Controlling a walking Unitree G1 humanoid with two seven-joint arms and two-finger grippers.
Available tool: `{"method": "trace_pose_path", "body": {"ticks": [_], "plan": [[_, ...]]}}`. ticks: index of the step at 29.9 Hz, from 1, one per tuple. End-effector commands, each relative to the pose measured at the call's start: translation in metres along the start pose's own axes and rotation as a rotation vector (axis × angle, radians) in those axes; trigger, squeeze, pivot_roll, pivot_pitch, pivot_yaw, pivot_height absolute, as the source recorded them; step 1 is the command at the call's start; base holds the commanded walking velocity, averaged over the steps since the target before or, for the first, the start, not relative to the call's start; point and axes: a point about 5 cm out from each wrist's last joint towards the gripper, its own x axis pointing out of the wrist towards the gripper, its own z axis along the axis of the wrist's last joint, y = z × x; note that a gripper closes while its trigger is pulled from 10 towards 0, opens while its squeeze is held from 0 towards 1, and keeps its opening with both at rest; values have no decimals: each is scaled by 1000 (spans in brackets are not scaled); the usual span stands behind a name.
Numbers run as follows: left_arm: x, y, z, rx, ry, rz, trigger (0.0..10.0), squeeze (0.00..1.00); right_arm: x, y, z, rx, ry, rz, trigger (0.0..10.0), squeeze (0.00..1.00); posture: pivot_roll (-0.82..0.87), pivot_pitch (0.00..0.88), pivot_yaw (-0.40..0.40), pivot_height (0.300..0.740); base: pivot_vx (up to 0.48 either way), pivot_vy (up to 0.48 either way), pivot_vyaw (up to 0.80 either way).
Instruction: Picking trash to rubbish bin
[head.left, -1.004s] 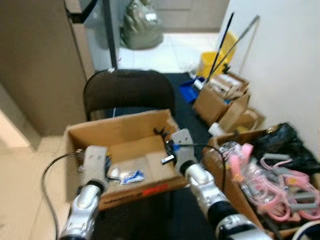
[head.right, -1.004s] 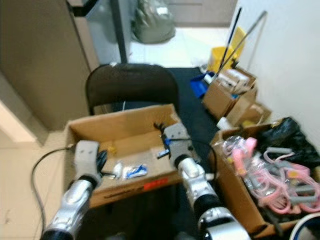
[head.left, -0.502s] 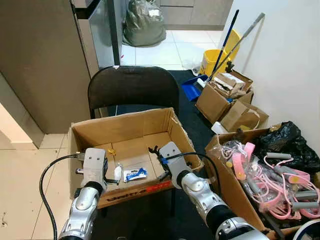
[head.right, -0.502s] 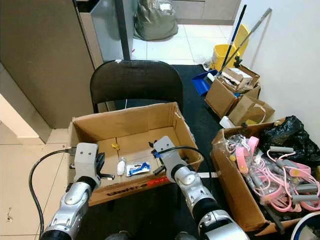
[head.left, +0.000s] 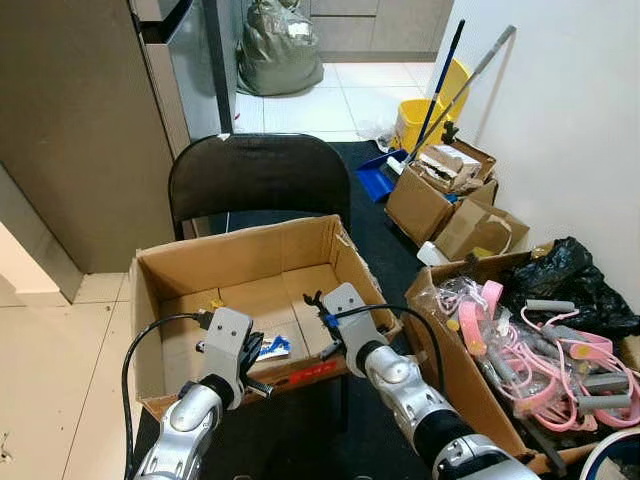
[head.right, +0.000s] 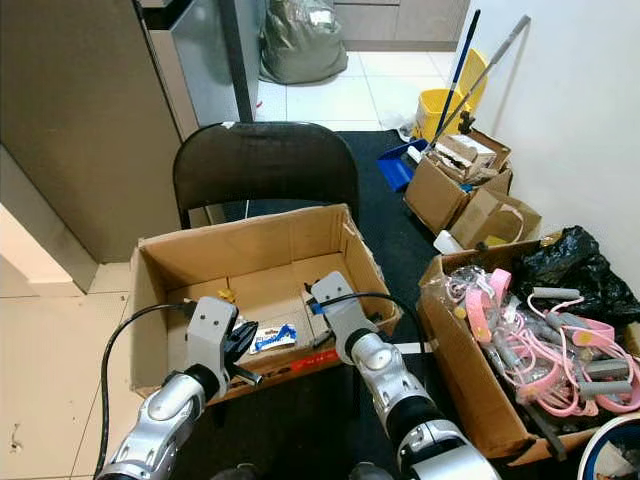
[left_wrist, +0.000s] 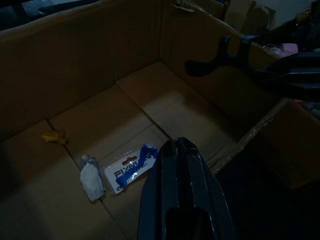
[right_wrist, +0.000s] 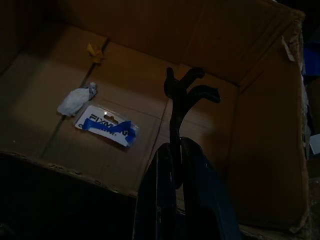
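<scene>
An open cardboard box (head.left: 240, 262) rests on a black chair (head.left: 258, 180). On its floor lie a white-and-blue packet (left_wrist: 131, 167), a crumpled white wrapper (left_wrist: 91, 177) and a small yellow scrap (left_wrist: 54, 136). My left gripper (head.right: 243, 350) hovers over the box's front wall with its fingers shut and empty, pointing at the packet (head.right: 272, 335). My right gripper (head.left: 312, 300) reaches into the right side of the box, shut on a thin black object, its curved prongs above bare cardboard to the right of the packet (right_wrist: 106, 131).
A carton of pink hangers (head.left: 530, 350) and a black bag (head.left: 565, 285) stand close on the right. Smaller boxes (head.left: 440, 195), a yellow bucket (head.left: 420, 120) with mops and a blue dustpan (head.left: 375, 175) sit further back. A grey cabinet (head.left: 80, 130) rises on the left, with a full rubbish sack (head.left: 275, 50) behind.
My left gripper has swung right along the box's front wall toward the packet and now hides the white wrapper from the head camera. The right gripper stays nearly in place.
</scene>
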Motion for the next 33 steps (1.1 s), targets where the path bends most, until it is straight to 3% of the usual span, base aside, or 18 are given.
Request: {"method": "trace_pose_path", "body": {"ticks": [1,2,3,4,8,9,17,22,29,33], "plan": [[-3,1,-5,-1,24,-5,10000,0,-1,2,-4,14,17,8,10000,0,89,74,-7,740,0,0,0],[-3,2,-5,-1,22,-2,10000,0,0,2,-3,24,14,16,10000,43,90,74,-8,740,0,0,0],[-4,3,-4,-2,22,-4,10000,0,0,3,-3,32,11,23,10000,882,92,74,-7,740,0,0,0],[-4,3,-4,1,22,-4,10000,0,0,4,-2,36,10,27,10000,1000,92,74,-7,740,0,0,0],[-5,4,-3,5,22,-2,10000,0,0,3,-1,21,4,16,10000,1000,92,77,-5,740,0,0,0],[-5,4,-3,6,22,1,10000,0,0,3,0,18,0,9,10000,0,93,78,-3,740,0,0,0],[-5,7,-1,-20,10,34,10000,0,0,0,4,65,-41,-20,10000,0,91,80,-1,740,0,0,0],[-3,25,6,-60,-31,182,10000,0,-3,-14,5,179,-79,-116,10000,0,88,79,-2,740,0,0,0],[-5,36,10,-72,-62,252,10000,0,-8,-18,-3,219,-76,-145,10000,0,84,79,-1,740,0,0,0],[-5,39,11,-36,-54,285,10000,0,-12,-19,-9,241,-81,-160,10000,0,82,82,2,740,0,0,0]]}}
